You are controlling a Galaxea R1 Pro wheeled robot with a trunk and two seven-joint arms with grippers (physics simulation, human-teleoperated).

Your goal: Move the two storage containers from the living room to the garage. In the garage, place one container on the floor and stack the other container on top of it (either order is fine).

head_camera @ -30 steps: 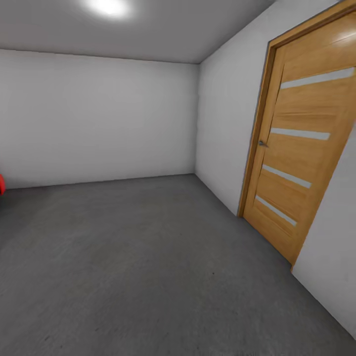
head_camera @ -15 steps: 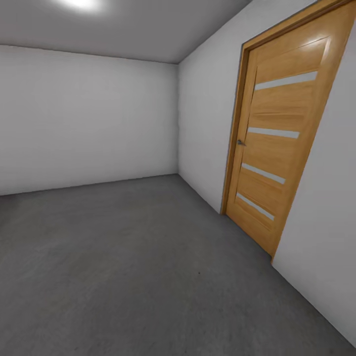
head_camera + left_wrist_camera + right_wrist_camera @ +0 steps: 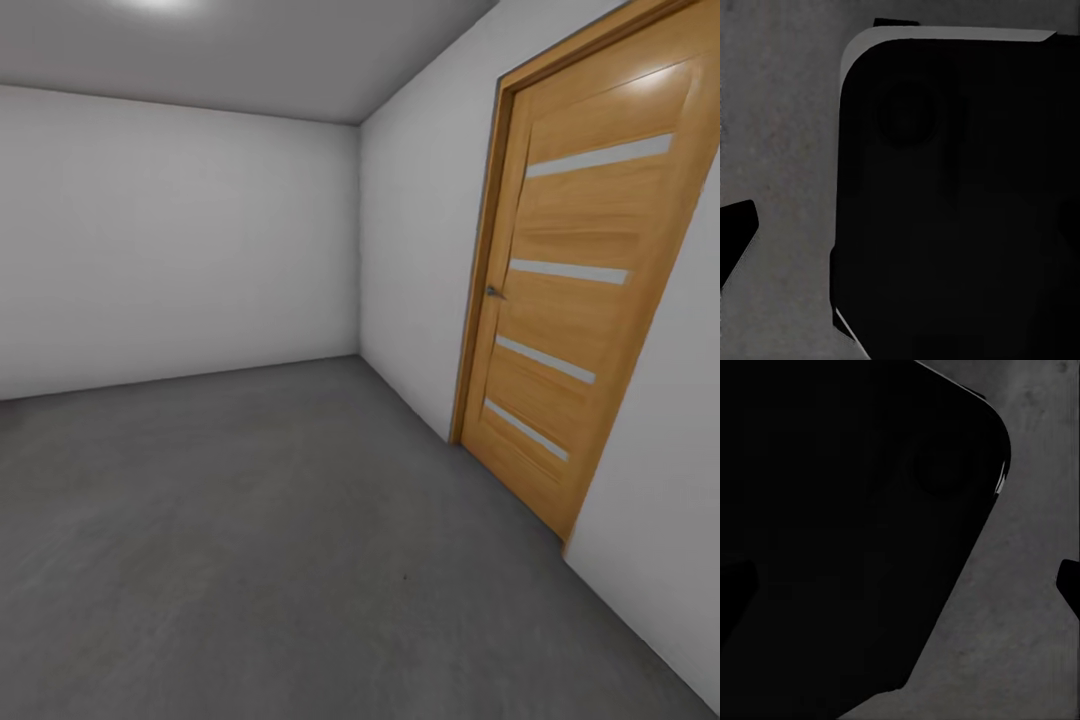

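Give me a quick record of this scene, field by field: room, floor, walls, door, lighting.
room: bare garage corner
floor: dark grey concrete floor
walls: plain white-grey walls
door: wooden door in the right-hand wall, shut, with four pale horizontal strips and a small handle
lighting: ceiling light at the head view's top edge

A black, round-cornered robot body panel [image 3: 960,195] with a pale edge.

A ceiling light [image 3: 150,5] lit the room softly and evenly, glare touched the door [image 3: 590,270] top, and both wrist views were dark.
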